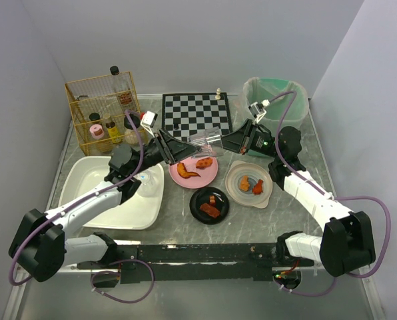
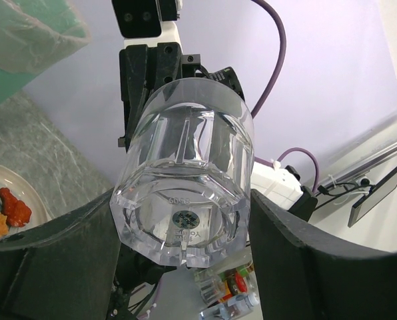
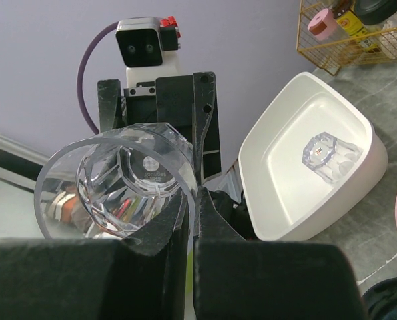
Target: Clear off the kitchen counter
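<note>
Two robot arms are facing each other above the kitchen counter, which is lying grey and veined beneath a pink plate of food. The right gripper is pinching the rim wall of a clear glass, holding it sideways in the air. The left gripper is flanking its base, fingers spread; whether they are pressing cannot be told.

- Tumbler: clear, glossy; glass or plastic, I cannot tell.
- My left fingers: matt black.
- Counter: grey marble pattern, smooth.
- Tub: smooth white plastic.
- Basket: gold metal wire.
</note>
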Action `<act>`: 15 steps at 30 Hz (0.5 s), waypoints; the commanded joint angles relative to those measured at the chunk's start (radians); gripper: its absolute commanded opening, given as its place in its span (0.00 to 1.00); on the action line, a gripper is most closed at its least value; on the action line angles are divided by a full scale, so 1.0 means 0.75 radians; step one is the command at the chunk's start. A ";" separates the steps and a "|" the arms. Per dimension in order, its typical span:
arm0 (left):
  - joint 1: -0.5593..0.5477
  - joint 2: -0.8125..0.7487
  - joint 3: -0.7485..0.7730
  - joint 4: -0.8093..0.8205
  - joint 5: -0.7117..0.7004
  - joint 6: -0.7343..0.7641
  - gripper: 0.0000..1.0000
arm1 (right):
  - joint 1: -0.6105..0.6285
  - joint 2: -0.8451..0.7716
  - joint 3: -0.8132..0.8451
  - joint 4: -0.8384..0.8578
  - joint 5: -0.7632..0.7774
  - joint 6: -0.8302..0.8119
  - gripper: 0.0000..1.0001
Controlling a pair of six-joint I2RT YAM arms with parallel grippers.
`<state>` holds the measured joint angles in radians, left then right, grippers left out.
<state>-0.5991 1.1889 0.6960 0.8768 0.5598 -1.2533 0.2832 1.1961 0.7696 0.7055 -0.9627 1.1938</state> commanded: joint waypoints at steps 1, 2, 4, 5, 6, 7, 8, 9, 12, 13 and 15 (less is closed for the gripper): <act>-0.007 -0.006 0.046 0.115 -0.016 -0.006 0.26 | -0.003 -0.004 -0.012 0.082 -0.015 0.008 0.00; -0.009 -0.004 0.048 0.119 -0.012 -0.010 0.19 | -0.003 -0.004 -0.012 0.080 -0.019 0.004 0.00; -0.009 -0.002 0.050 0.117 -0.010 -0.010 0.06 | -0.003 -0.002 -0.008 0.070 -0.027 -0.003 0.10; -0.009 -0.002 0.052 0.107 -0.012 -0.002 0.01 | -0.003 -0.002 -0.004 0.060 -0.032 -0.015 0.25; -0.009 -0.008 0.052 0.085 -0.014 0.006 0.01 | -0.003 -0.006 0.003 0.029 -0.032 -0.033 0.44; -0.005 -0.018 0.052 0.064 -0.028 0.020 0.01 | -0.005 -0.012 0.015 -0.014 -0.026 -0.068 0.55; -0.007 -0.035 0.048 0.040 -0.049 0.041 0.01 | -0.009 -0.020 0.031 -0.083 -0.015 -0.109 0.60; -0.003 -0.051 0.050 -0.009 -0.069 0.061 0.01 | -0.010 -0.034 0.049 -0.165 0.001 -0.168 0.73; 0.030 -0.141 0.050 -0.197 -0.143 0.147 0.01 | -0.028 -0.077 0.129 -0.500 0.099 -0.390 0.91; 0.048 -0.178 0.052 -0.256 -0.167 0.172 0.01 | -0.036 -0.093 0.154 -0.606 0.148 -0.452 0.92; 0.117 -0.239 0.058 -0.418 -0.227 0.221 0.01 | -0.052 -0.130 0.193 -0.768 0.244 -0.562 0.93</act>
<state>-0.5793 1.1217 0.6960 0.7162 0.4946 -1.1831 0.2699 1.1782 0.8177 0.3958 -0.9077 0.9874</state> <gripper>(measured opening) 0.712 0.922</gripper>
